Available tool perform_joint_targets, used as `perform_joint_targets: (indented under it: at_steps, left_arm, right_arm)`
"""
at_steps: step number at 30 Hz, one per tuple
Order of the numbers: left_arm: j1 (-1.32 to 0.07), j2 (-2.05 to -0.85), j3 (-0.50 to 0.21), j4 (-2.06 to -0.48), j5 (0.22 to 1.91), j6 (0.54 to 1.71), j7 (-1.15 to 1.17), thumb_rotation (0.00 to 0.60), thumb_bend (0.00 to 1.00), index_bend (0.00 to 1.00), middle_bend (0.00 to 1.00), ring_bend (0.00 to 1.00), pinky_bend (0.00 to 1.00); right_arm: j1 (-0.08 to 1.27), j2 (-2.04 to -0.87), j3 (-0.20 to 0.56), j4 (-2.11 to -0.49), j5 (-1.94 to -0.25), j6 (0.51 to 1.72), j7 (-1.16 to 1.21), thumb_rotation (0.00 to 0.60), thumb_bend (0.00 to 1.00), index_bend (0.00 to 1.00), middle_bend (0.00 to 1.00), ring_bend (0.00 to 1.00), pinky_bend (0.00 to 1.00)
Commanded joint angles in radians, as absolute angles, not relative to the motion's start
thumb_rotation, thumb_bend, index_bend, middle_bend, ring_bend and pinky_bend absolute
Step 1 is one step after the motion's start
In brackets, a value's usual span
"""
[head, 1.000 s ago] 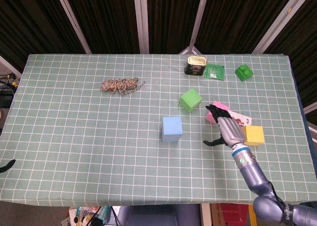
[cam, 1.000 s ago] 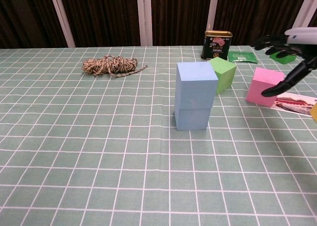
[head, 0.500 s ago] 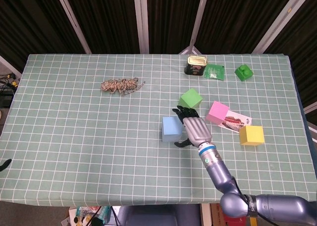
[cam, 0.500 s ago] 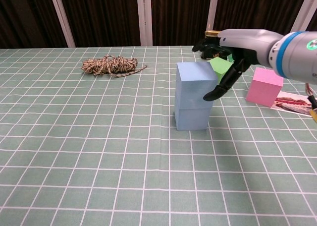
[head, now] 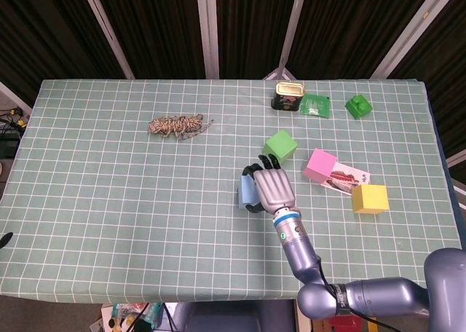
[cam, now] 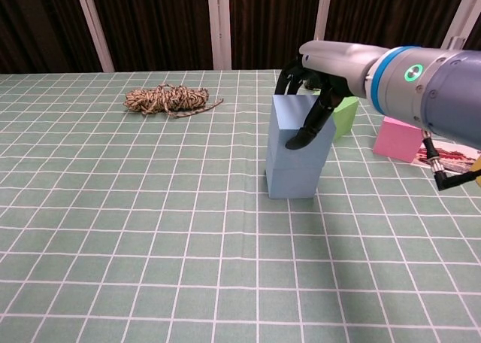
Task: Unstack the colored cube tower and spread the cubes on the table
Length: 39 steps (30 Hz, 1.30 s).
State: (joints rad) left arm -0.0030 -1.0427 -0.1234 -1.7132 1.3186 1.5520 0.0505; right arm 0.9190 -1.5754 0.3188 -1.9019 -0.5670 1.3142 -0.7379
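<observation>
Now only two cubes make the tower: the top blue cube (cam: 298, 127) sits on the bottom blue cube (cam: 292, 179), a little right of the table's middle. Both look like light foam or plastic blocks with flat, matte faces, so I judge them stiff enough to squeeze and not fragile, but easy to push over. The best hold seems to be on two opposite side faces of the top cube, near its middle height, so that the lower one is not dragged along.

The right hand (cam: 312, 83) is arched over the top cube, fingers (cam: 288, 76) curled down behind it and the thumb (cam: 304, 131) lying against its front face. Whether the cube is really clamped I cannot tell; from the head view the hand (head: 271, 186) hides most of it. Of the left hand only a fingertip shows, at the left edge of the head view.

Already spread around are a green cube (head: 280, 145), a pink cube (head: 319, 164) and a yellow cube (head: 370, 199), with a printed card (head: 344, 179) lying between the pink and yellow ones. Farther back stand a tin can (head: 288, 95), a green packet (head: 315, 104) and a small green block (head: 357, 105), and a bundle of twine (head: 175, 124) lies to the left. The tablecloth (head: 109, 194) is green with a white grid, flat, and I expect it gives some friction. Free room is mostly to the left and in front of the tower.
</observation>
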Motion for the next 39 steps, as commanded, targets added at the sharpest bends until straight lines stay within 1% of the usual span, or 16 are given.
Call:
perform_joint_targets:
  at_steps: [1, 4, 8, 12, 17, 20, 24, 28, 30, 31, 34, 36, 38, 39]
  left_arm:
    - [-0.004, -1.044, -0.123, -1.713, 1.319, 1.551, 0.054, 0.6, 0.17, 0.19, 0.0, 0.0, 0.08]
    - [-0.006, -1.046, -0.123, -1.712, 1.32, 1.549, 0.059, 0.6, 0.17, 0.19, 0.0, 0.0, 0.08]
    - [-0.009, -1.047, -0.12, -1.713, 1.322, 1.543, 0.063, 0.6, 0.17, 0.19, 0.0, 0.0, 0.08]
    - [-0.008, -1.046, -0.121, -1.713, 1.325, 1.546, 0.062, 0.6, 0.17, 0.19, 0.0, 0.0, 0.08]
    - [-0.006, -1.046, -0.121, -1.715, 1.326, 1.552, 0.06, 0.6, 0.17, 0.2, 0.0, 0.0, 0.08]
    - [-0.001, -1.046, -0.121, -1.718, 1.325, 1.56, 0.064, 0.6, 0.17, 0.2, 0.0, 0.0, 0.08]
    - [0.004, -1.044, -0.121, -1.722, 1.326, 1.569, 0.061, 0.6, 0.17, 0.2, 0.0, 0.0, 0.08]
    - [0.0, -1.047, -0.125, -1.719, 1.316, 1.56, 0.067, 0.6, 0.17, 0.2, 0.0, 0.0, 0.08]
    - [-0.002, -1.046, -0.123, -1.721, 1.316, 1.555, 0.069, 0.6, 0.17, 0.2, 0.0, 0.0, 0.08]
    - [-0.002, -1.046, -0.121, -1.722, 1.319, 1.555, 0.07, 0.6, 0.17, 0.2, 0.0, 0.0, 0.08]
    - [0.003, -1.045, -0.117, -1.729, 1.326, 1.564, 0.078, 0.6, 0.17, 0.2, 0.0, 0.0, 0.08]
    - [0.006, -1.043, -0.116, -1.732, 1.332, 1.57, 0.079, 0.6, 0.17, 0.2, 0.0, 0.0, 0.08]
    - [0.01, -1.042, -0.115, -1.735, 1.337, 1.578, 0.074, 0.6, 0.17, 0.2, 0.0, 0.0, 0.08]
    - [0.012, -1.041, -0.115, -1.735, 1.337, 1.581, 0.07, 0.6, 0.17, 0.21, 0.0, 0.0, 0.08]
  right_arm:
    - [0.911, -1.585, 0.318, -1.893, -0.601, 1.34, -0.722, 0.6, 0.16, 0.41, 0.49, 0.24, 0.0]
    - [0.896, -1.565, 0.321, -1.909, -0.619, 1.353, -0.707, 0.6, 0.18, 0.42, 0.57, 0.29, 0.0]
    - [0.859, -1.511, 0.328, -1.939, -0.654, 1.387, -0.677, 0.6, 0.19, 0.43, 0.58, 0.3, 0.0]
    - [0.801, -1.418, 0.314, -1.99, -0.674, 1.401, -0.647, 0.6, 0.19, 0.43, 0.58, 0.3, 0.0]
    - [0.705, -1.26, 0.255, -2.076, -0.709, 1.312, -0.535, 0.6, 0.19, 0.43, 0.58, 0.3, 0.0]
    - [0.651, -1.187, 0.206, -2.091, -0.779, 1.26, -0.457, 0.6, 0.19, 0.43, 0.58, 0.3, 0.0]
    - [0.573, -1.122, 0.137, -2.09, -0.899, 1.214, -0.336, 0.6, 0.19, 0.43, 0.58, 0.3, 0.0]
    - [0.527, -1.104, 0.083, -2.041, -0.994, 1.189, -0.278, 0.6, 0.19, 0.43, 0.57, 0.3, 0.0]
    - [0.519, -1.114, 0.069, -2.009, -1.016, 1.179, -0.27, 0.6, 0.19, 0.41, 0.51, 0.28, 0.0]
    - [0.519, -1.119, 0.064, -1.995, -1.019, 1.168, -0.268, 0.6, 0.19, 0.39, 0.48, 0.26, 0.0]
    - [0.531, -1.126, 0.061, -1.957, -1.004, 1.101, -0.24, 0.6, 0.19, 0.24, 0.26, 0.15, 0.0]
    - [0.537, -1.122, 0.059, -1.946, -1.001, 1.072, -0.229, 0.6, 0.17, 0.12, 0.1, 0.08, 0.0]
    - [0.545, -1.114, 0.054, -1.935, -1.006, 1.051, -0.244, 0.6, 0.15, 0.04, 0.03, 0.04, 0.0]
    - [0.547, -1.109, 0.051, -1.936, -1.008, 1.049, -0.258, 0.6, 0.14, 0.01, 0.01, 0.03, 0.0]
